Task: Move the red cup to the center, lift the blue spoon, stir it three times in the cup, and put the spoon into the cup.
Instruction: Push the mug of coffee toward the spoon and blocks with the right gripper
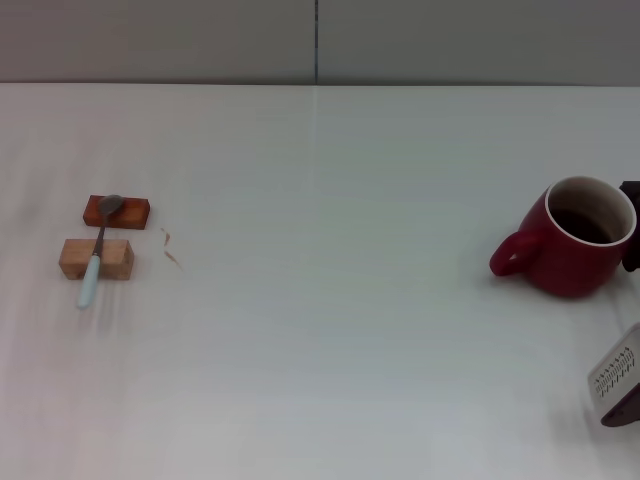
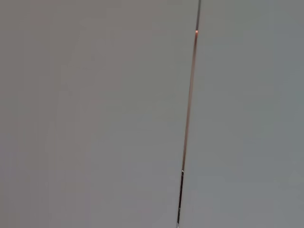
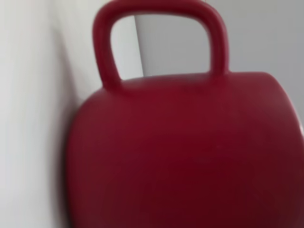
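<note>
My right gripper (image 1: 628, 228) sits hard against the red cup (image 1: 572, 240) (fingers mostly out of frame, I cannot tell their state); far across from it the blue spoon (image 1: 96, 254) lies over two wooden blocks (image 1: 96, 258)

Right wrist close on red cup (image 3: 180, 152)

White table (image 1: 320, 380): cup (image 1: 570, 240), 2 blocks (image 1: 96, 258)

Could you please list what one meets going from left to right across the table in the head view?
Blue spoon lying across two wooden blocks, a small brownish scrap, the red cup, then the right gripper at the edge.
</note>
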